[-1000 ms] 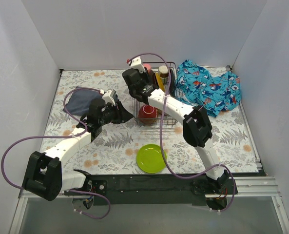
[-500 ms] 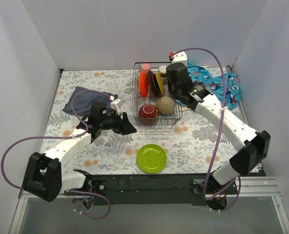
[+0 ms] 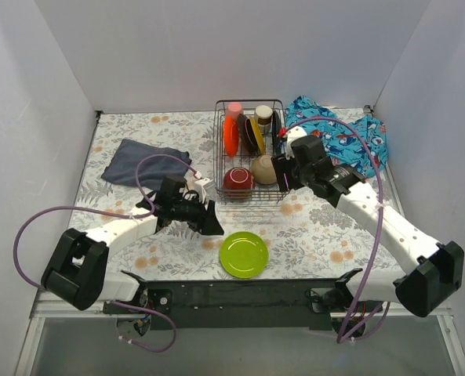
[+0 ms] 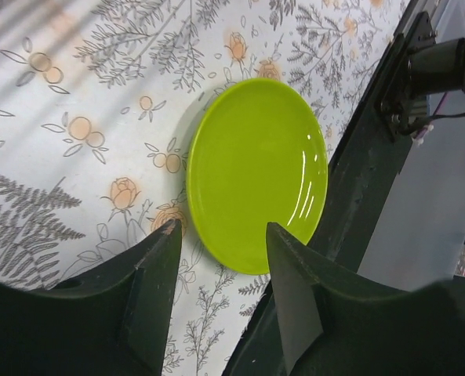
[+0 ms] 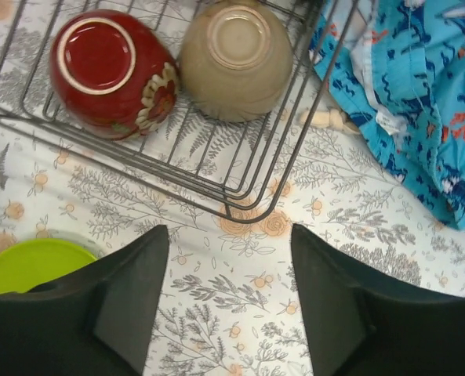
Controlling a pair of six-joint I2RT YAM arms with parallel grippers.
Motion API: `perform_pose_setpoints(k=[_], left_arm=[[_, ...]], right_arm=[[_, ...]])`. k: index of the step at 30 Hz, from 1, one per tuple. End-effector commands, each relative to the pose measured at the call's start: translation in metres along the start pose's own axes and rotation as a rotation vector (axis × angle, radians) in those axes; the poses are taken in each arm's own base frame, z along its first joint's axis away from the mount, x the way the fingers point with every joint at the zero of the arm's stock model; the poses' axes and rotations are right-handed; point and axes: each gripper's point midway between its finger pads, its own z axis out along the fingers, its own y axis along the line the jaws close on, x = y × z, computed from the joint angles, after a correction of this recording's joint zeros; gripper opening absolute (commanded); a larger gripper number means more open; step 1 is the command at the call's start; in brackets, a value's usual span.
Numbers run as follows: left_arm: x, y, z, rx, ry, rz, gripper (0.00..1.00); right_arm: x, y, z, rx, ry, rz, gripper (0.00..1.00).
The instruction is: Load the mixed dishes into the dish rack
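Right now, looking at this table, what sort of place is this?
Probably a robot test booth staged for a kitchen chore, not a real kitchen: plain white panel walls box in a fern-and-flower printed table covering, and a black wire dish rack sits on it.

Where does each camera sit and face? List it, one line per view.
Top external: overhead behind the robot, looking down; left arm, right arm show.
Left wrist: above the round lime-green plate, facing down; left claw shows.
Right wrist: above the black wire dish rack's corner, facing down; right claw shows.
Shared: all see the plate.
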Motion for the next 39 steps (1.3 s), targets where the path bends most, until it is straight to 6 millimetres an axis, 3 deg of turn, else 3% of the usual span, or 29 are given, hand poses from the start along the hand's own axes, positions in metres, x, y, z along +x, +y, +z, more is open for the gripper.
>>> perform_pose_setpoints(k=[1,7,10,13,16,17,19,21,22,28,34,39], left_arm=[[0.014,-0.012,0.011,0.056,0.052,0.04,0.47],[0.029,-0.003,0.031,0.016,0.143,-0.013,0.48],[0.042,0.002,0.047,0.006,0.222,-0.039,0.44],[0.035,0.002,0.057,0.002,0.217,-0.025,0.4],[0.026,-0.005,0.057,0.033,0.208,0.007,0.03],[0.022,-0.009,0.054,0.043,0.204,0.021,0.0],[0.021,-0.013,0.049,0.044,0.213,0.035,0.0],[0.006,-0.025,0.037,0.044,0.165,0.092,0.0],[-0.009,-0.043,0.022,0.065,0.116,0.141,0.0],[-0.033,-0.07,0.005,0.129,0.076,0.234,0.0],[-0.048,-0.083,-0.002,0.149,0.052,0.299,0.0],[-0.052,-0.083,0.0,0.146,0.048,0.304,0.0]], right_arm=[[0.012,0.021,-0.011,-0.162,-0.013,-0.043,0.89],[0.02,0.01,-0.015,-0.165,-0.019,-0.028,0.89],[0.026,0.014,-0.017,-0.214,-0.013,-0.034,0.89],[0.032,0.026,-0.02,-0.304,-0.008,-0.028,0.87],[0.042,0.039,-0.018,-0.392,-0.004,-0.072,0.83],[0.052,0.051,-0.019,-0.477,-0.006,-0.137,0.81],[0.058,0.075,-0.027,-0.645,-0.036,-0.182,0.8],[0.077,0.097,-0.033,-0.812,-0.019,-0.216,0.8],[0.091,0.109,-0.025,-0.903,0.024,-0.195,0.8],[0.116,0.12,-0.024,-1.002,0.064,-0.192,0.81],[0.115,0.132,-0.015,-1.081,0.043,-0.161,0.8],[0.102,0.14,-0.006,-1.104,-0.014,-0.185,0.81]])
